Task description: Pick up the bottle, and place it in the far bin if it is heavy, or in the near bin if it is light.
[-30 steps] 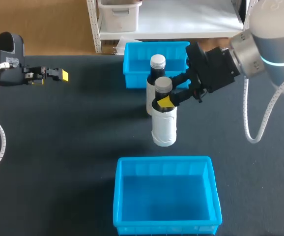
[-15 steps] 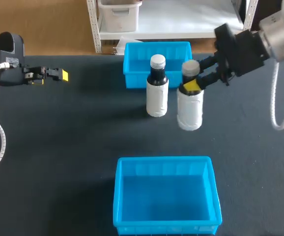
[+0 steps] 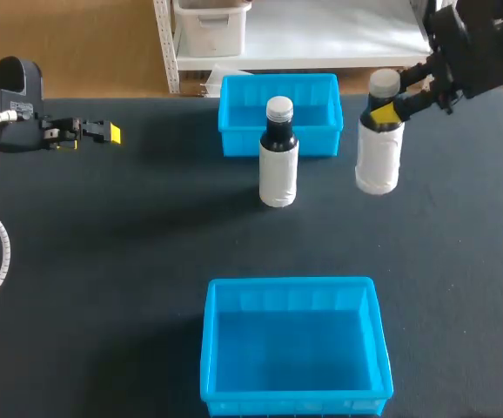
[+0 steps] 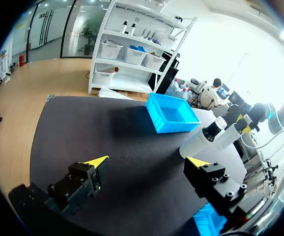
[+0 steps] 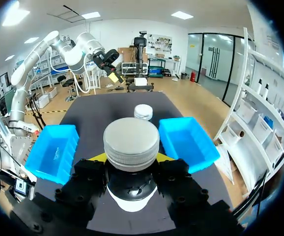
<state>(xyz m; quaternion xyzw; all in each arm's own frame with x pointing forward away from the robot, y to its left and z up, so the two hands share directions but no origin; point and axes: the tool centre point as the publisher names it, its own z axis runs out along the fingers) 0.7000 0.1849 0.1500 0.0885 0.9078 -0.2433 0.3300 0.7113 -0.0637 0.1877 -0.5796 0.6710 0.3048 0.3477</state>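
Observation:
A white-labelled dark bottle with a grey cap (image 3: 378, 161) hangs above the table, right of the far blue bin (image 3: 234, 117). My right gripper (image 3: 382, 113) is shut on its neck, just under the cap. In the right wrist view the cap (image 5: 131, 141) fills the space between the fingers of the gripper (image 5: 131, 158). A second, similar bottle (image 3: 278, 170) stands on the table in front of the far bin. The near blue bin (image 3: 293, 292) sits at the table's front. My left gripper (image 3: 103, 132) rests open at the far left, its gripper (image 4: 147, 164) holding nothing.
The black tabletop (image 3: 130, 261) spreads between the two bins. From the right wrist, the far bin (image 5: 187, 140) lies on one side of the held bottle and the near bin (image 5: 53, 152) on the other, with the standing bottle's cap (image 5: 143, 111) ahead.
My right arm has carried the held bottle away from the standing bottle, to the right and toward the table's far side. The left arm has stayed still.

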